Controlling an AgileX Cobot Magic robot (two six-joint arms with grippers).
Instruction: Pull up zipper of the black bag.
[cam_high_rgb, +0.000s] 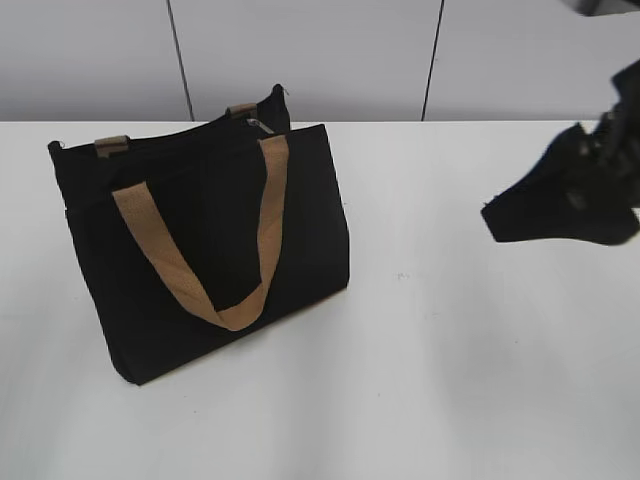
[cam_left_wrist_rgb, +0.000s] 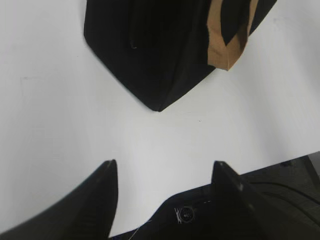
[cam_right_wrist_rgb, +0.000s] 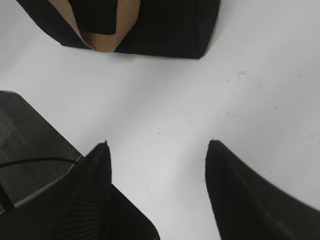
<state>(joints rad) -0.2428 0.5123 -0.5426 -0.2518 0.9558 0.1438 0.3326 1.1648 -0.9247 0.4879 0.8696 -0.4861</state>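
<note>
The black bag (cam_high_rgb: 210, 250) stands upright on the white table (cam_high_rgb: 450, 350) at the left, a tan strap handle (cam_high_rgb: 205, 270) hanging down its front. A small silvery bit of the zipper (cam_high_rgb: 256, 124) shows at the top edge near the far end. My right gripper (cam_high_rgb: 520, 215) hovers at the right edge, well clear of the bag. In the right wrist view it is open (cam_right_wrist_rgb: 157, 146) and empty over bare table, the bag (cam_right_wrist_rgb: 165, 25) beyond it. My left gripper (cam_left_wrist_rgb: 165, 165) is open and empty, with the bag's corner (cam_left_wrist_rgb: 160, 65) ahead. The left arm is out of the exterior view.
A grey panelled wall (cam_high_rgb: 320, 55) runs behind the table. The table's dark front edge (cam_left_wrist_rgb: 280, 180) shows beside the left gripper and also in the right wrist view (cam_right_wrist_rgb: 25, 145). White table surface lies between bag and right gripper.
</note>
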